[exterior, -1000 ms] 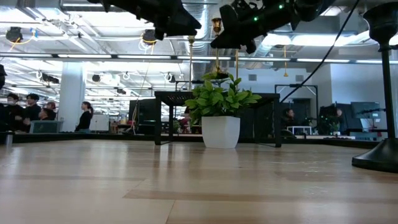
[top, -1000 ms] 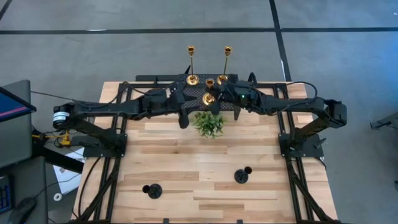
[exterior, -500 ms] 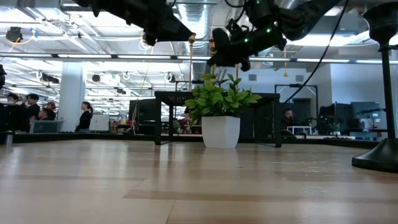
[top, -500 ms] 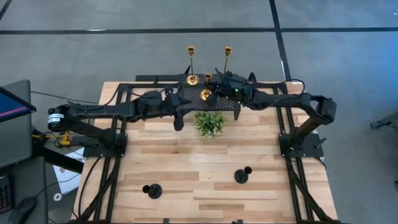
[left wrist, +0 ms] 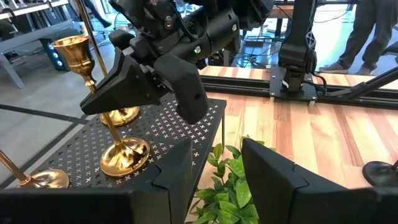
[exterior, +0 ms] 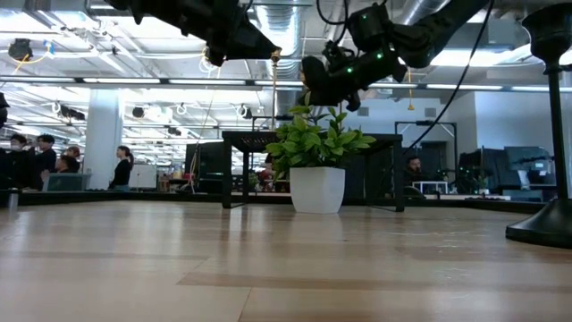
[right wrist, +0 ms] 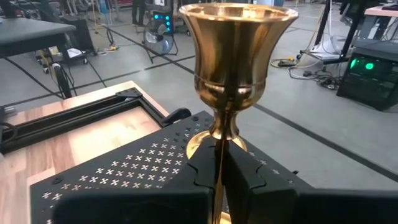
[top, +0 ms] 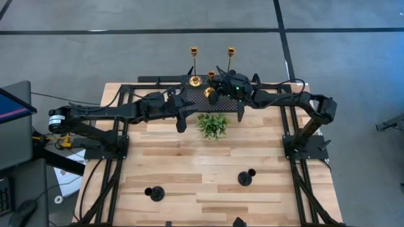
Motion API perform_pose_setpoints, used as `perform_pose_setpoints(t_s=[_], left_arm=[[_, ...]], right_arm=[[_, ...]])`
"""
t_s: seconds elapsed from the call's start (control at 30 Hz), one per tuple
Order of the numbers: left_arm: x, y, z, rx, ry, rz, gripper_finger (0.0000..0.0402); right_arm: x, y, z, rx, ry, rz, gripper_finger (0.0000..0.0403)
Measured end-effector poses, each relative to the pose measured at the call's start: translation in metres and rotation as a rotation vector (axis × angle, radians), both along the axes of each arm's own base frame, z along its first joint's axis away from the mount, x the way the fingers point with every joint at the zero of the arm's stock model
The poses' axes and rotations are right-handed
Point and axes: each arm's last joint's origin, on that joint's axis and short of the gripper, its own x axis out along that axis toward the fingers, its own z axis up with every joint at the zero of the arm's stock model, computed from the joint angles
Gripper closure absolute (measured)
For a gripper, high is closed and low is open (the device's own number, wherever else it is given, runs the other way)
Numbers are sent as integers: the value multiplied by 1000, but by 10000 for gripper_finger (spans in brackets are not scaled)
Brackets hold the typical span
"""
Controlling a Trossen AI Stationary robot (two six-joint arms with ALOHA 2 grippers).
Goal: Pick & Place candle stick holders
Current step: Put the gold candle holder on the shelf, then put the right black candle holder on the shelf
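A short gold holder [left wrist: 122, 154] stands on the black mesh stand [top: 197, 99] at the table's far edge, held by my right gripper [top: 215, 89]. Its cup [right wrist: 237, 48] fills the right wrist view. Two tall thin gold holders [top: 194, 63] [top: 231, 58] stand on the stand's far side, and the round base of one [left wrist: 122, 115] shows on the mesh. Two short black holders [top: 154, 193] [top: 245, 178] stand on their bases near the table's front. My left gripper [top: 182, 122] is open and empty over the mesh stand's left end. My right gripper pinches the short gold holder's stem [right wrist: 219, 155] between its two fingers, below the cup. The fingers come from the table's right, slanting down a little, across the stem. The holder is about upright with its base [left wrist: 124, 157] at the mesh; whether it touches, I cannot tell.
The potted plant [exterior: 315, 143] stands just in front of the mesh stand. The arm bases [top: 306, 145] [top: 104, 148] stand at the table's right and left sides. Bare wood [top: 189, 164] lies between the plant and the black holders. People stand in the room behind [exterior: 121, 165].
My right gripper has gone down and toward the table's far edge with the short gold holder, bringing its base down to the mesh stand. My left gripper has drawn back a little toward the table's left, still open.
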Motion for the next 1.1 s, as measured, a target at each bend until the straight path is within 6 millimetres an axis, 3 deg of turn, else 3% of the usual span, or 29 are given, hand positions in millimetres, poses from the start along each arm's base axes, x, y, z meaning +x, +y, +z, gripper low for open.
perform_pose_setpoints(t_s=[0.5,0.87,1.1], left_arm=[[0,0,0,0,0,0,262],[0,0,0,0,0,0,262],[0,0,0,0,0,0,262]], right_arm=[[-1,-2,-1,-2,7,-12,398],[-3,-2,-5,15,41,-13,296],[-14,6,14,20,41,-5,233]])
